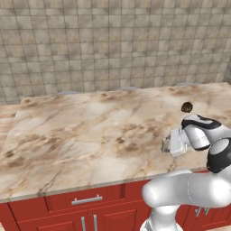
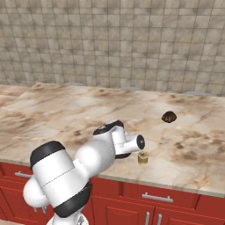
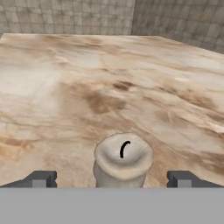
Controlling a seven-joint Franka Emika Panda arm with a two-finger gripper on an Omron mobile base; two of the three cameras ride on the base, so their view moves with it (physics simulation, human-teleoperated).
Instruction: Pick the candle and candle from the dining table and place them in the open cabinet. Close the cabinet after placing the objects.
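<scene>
Candle: we see a squat pale grey-cream candle [image 3: 123, 159] upright near the front edge of the worktop [image 1: 81, 135], its dished top carrying a short, curved black wick.
Claw: in the hand view the claw [image 3: 113, 179] stands wide, one dark fingertip [image 3: 40, 179] on each side of the candle and both clear of its wall; nothing is held.
Same spot from the right: the candle [image 2: 142, 157] is hidden behind the arm.
Neighbour: a dark brown round lump [image 2: 169, 117], rough in outline, lies farther back on the worktop, well apart from the candle; from the left base view it [image 1: 187, 107] shows just behind the arm.
In the way: we find bare stone between the fingertips and the candle.
Surface: broad beige top with brown marble veining, smooth and faintly glossy, darker blotches around the candle.
Below: red drawer fronts [image 1: 85, 198] with short silver handles [image 1: 86, 200] run under the front edge.
Room: a wall of small grey-tan square tiles [image 2: 132, 44] rises behind the worktop and turns a corner at the far side in the hand view.
</scene>
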